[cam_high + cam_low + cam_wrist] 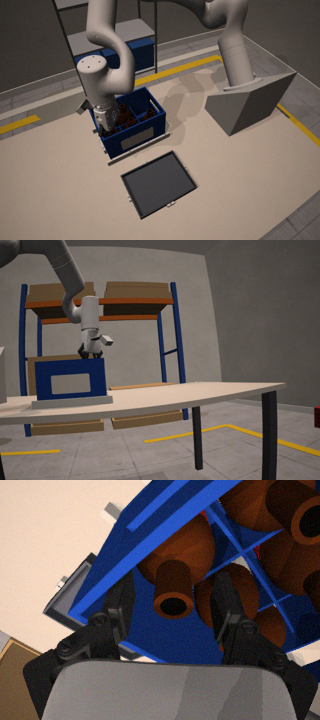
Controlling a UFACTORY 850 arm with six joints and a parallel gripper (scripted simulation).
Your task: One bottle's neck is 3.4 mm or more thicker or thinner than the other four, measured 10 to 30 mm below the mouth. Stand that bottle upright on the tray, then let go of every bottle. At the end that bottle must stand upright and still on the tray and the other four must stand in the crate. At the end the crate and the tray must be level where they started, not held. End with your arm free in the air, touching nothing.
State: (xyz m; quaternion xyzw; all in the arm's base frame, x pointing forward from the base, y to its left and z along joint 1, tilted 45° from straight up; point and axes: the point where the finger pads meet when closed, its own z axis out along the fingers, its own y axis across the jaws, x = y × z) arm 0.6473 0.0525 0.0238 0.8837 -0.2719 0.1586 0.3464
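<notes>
The blue crate (160, 125) (69, 367) (150, 551) holds brown bottles in its compartments. In the top view, one bottle (122, 114), a second bottle (131, 123) and a third bottle (149, 114) stand in it. My gripper (107, 133) (90, 357) (173, 583) points down at the crate's near left corner. Its fingers are open, one on each side of a bottle neck (173, 585), with gaps on both sides. More bottles show right of the fingers in the wrist view, one of them a large-necked bottle (285, 502). The dark tray (160, 184) (75, 591) is flat and bears nothing.
A pale rail (139, 149) (72, 403) runs along the crate's front foot. Small clips (170, 204) sit at the tray's edges. The arm's grey wedge-shaped base (230, 111) stands right of the crate. The crate's walls and dividers (242, 554) are close around the fingers and bottles.
</notes>
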